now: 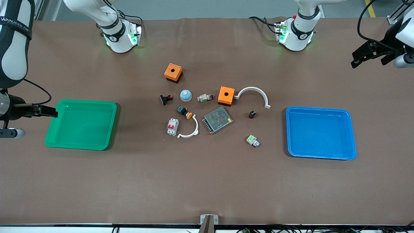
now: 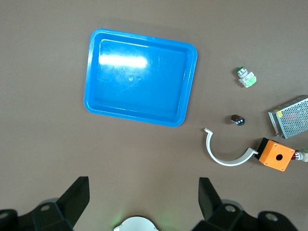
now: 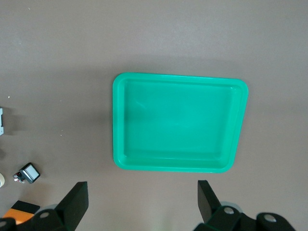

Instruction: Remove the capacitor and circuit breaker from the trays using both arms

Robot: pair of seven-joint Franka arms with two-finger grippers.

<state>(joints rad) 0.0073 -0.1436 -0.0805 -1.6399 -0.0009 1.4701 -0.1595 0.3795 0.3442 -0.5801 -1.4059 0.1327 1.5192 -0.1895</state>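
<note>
Capacitor (image 1: 252, 114) – breaker (image 1: 172, 126) (on table) | both well apart from left pincer (image 1: 368, 55)

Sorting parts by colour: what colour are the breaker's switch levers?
Red, on the white breaker; the front view shows them best.

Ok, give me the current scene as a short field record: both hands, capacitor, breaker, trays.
left hand: open, raised at the left arm's end of the table, waiting
right hand: open, beside the green tray, nothing held
capacitor: on the table, between the mesh-covered power supply and the blue tray
breaker: on the table, touching a white curved bracket
green tray: nothing in it
blue tray: nothing in it
</note>
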